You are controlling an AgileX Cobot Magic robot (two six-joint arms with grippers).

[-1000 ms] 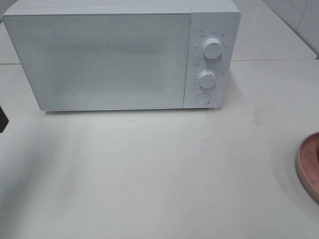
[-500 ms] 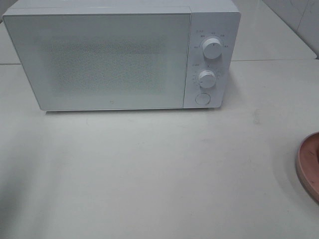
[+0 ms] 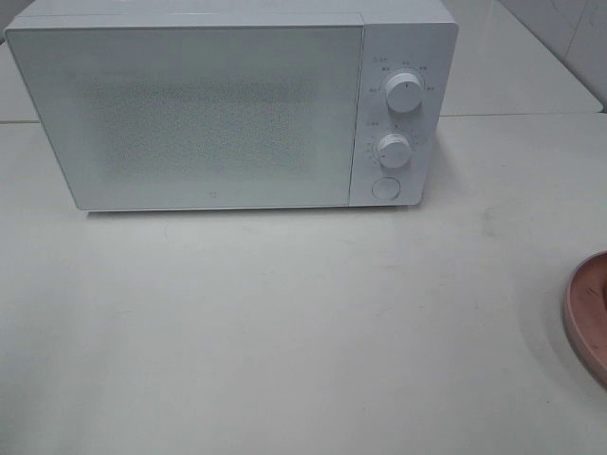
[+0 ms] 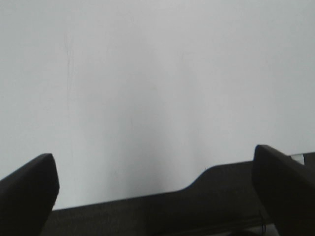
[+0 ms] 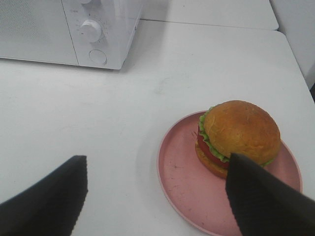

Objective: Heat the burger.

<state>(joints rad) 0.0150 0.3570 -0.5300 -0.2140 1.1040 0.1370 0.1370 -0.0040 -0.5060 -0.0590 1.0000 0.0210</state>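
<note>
- Gone from the overhead view's left edge: the dark arm seen a second ago.
- Burger (image 5: 236, 133): glossy brown bun, lettuce, tomato; upright on plate (image 5: 183, 172), dome up.
- Left gripper (image 4: 157, 196) and right gripper (image 5: 157, 196): jaws wide, empty.

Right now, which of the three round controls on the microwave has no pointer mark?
The lowest one, the flat round button; the upper knob and middle knob above it each carry a pointer line.
</note>
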